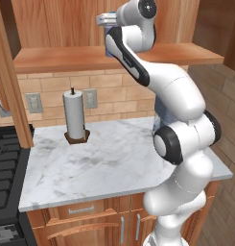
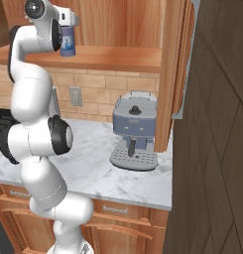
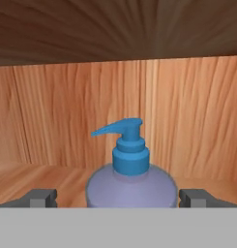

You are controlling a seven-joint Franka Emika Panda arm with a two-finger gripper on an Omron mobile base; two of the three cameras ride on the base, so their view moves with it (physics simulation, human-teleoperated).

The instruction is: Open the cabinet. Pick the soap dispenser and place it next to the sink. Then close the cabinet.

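Observation:
The cabinet (image 1: 66, 57) hangs open above the counter, its wooden shelf floor (image 2: 118, 57) bare except for the soap dispenser (image 2: 68, 42). The dispenser is a lavender bottle (image 3: 132, 186) with a blue pump top and stands upright away from the back wall. In the left base view the arm covers most of it. My gripper (image 3: 117, 197) reaches into the cabinet at bottle height, open. One fingertip (image 3: 40, 197) stands left of the bottle and the other on its right, with a gap on each side. The hand (image 1: 105, 20) sits at the top of the left base view.
A white paper towel roll (image 1: 74, 115) stands on the marble counter (image 1: 104, 163) by the back wall. A grey-blue coffee machine (image 2: 134, 129) sits under the cabinet's right end. A black stove (image 1: 6, 163) lies left. The open right door (image 2: 177, 64) juts out.

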